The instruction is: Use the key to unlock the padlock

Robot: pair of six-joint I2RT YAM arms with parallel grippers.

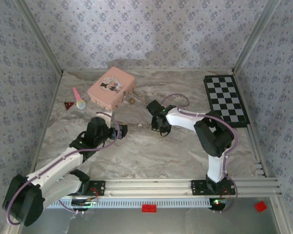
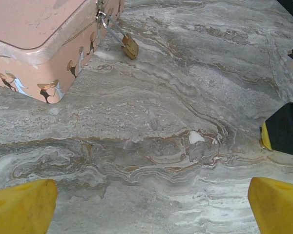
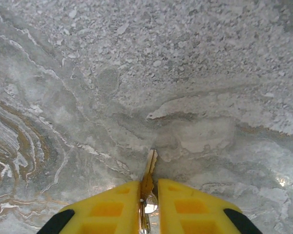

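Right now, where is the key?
In the right wrist view the key lies on the table between the part-open right fingers, tip pointing out over the table, mid-table and right of the tin.

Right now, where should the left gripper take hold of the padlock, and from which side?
Take the padlock by its brass body, probably coming from above on the side away from the tin. The body lies on the table, and its shackle runs up to the tin's latch, so the tin blocks that side.
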